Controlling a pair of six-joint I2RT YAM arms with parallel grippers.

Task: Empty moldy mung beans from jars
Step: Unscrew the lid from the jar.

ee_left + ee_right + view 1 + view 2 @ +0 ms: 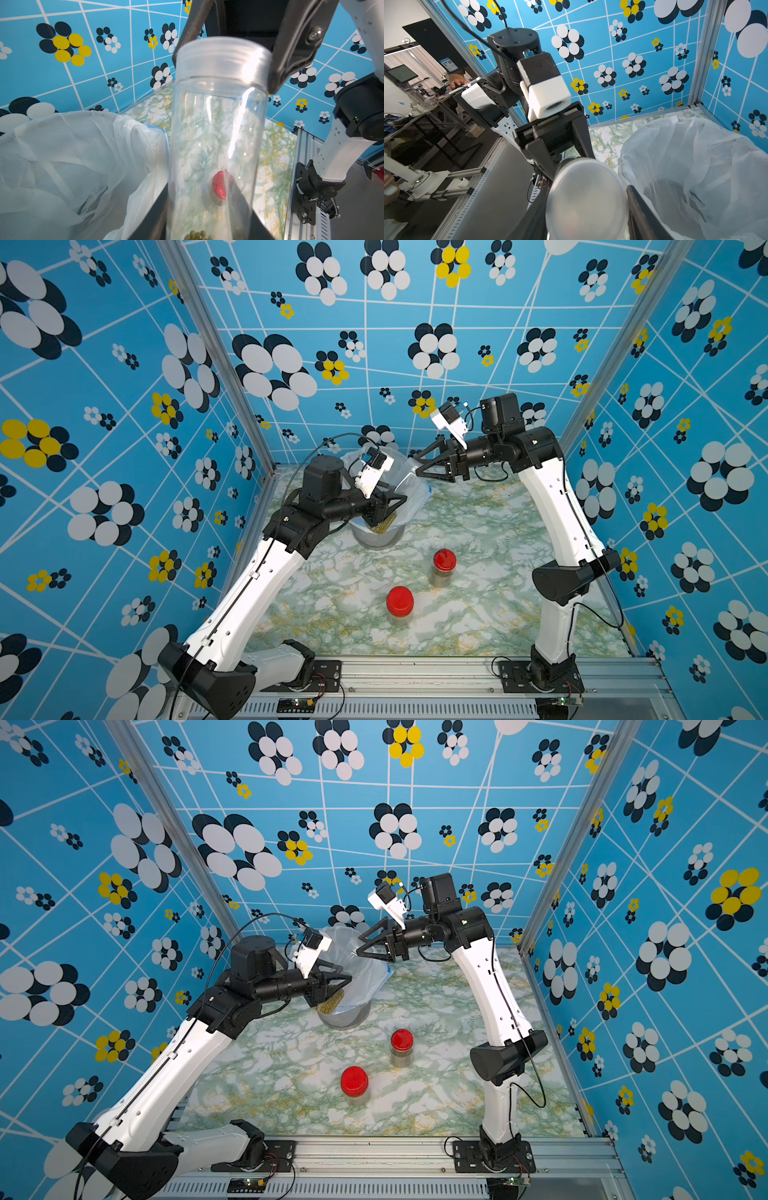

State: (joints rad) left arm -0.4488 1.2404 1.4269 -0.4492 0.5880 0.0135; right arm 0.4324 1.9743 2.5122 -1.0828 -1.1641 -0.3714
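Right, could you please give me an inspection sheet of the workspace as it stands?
Surface: marbled tabletop; no spilled beans seen.
Job's things: tall jar held aloft by the bag-lined bin, its clear lid on, mung beans at its base; near red-lidded jar and far red-lidded jar upright, closed.
Clutter: nothing seen.
Grippers: left gripper shut on the tall jar; right gripper shut on the clear lid.
Cables: black cable arches over the left arm; second cable loops off the right arm.
Surroundings: blue flower-print walls; aluminium rail in front.
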